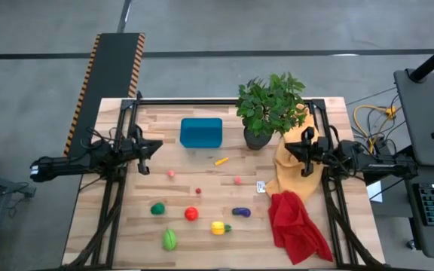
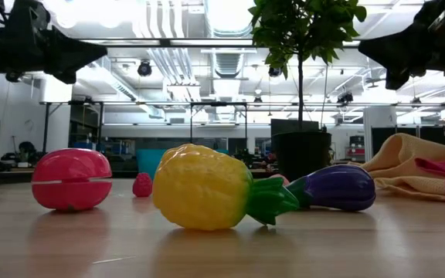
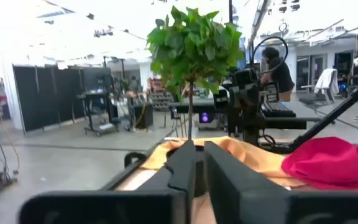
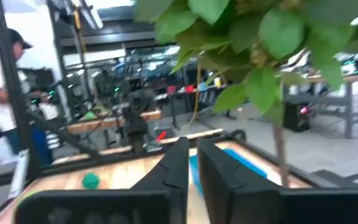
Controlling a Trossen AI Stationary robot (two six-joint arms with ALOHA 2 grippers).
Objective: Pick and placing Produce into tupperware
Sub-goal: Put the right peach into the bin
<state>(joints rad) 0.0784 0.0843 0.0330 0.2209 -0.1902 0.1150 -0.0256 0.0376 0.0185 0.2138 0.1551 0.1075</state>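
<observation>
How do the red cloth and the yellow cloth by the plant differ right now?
The crumpled red cloth lies at the table's front right; the pale yellow cloth lies farther back, against the black plant pot and under the right tool. The red one is bunched into a heap; the yellow one spreads flatter. They touch where they meet, and neither holds produce.

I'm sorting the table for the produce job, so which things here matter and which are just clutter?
For the job: teal tupperware; toy produce, such as yellow pineapple, purple eggplant, red tomato, green pieces.
Lying about: potted plant, yellow cloth, red cloth.
</observation>
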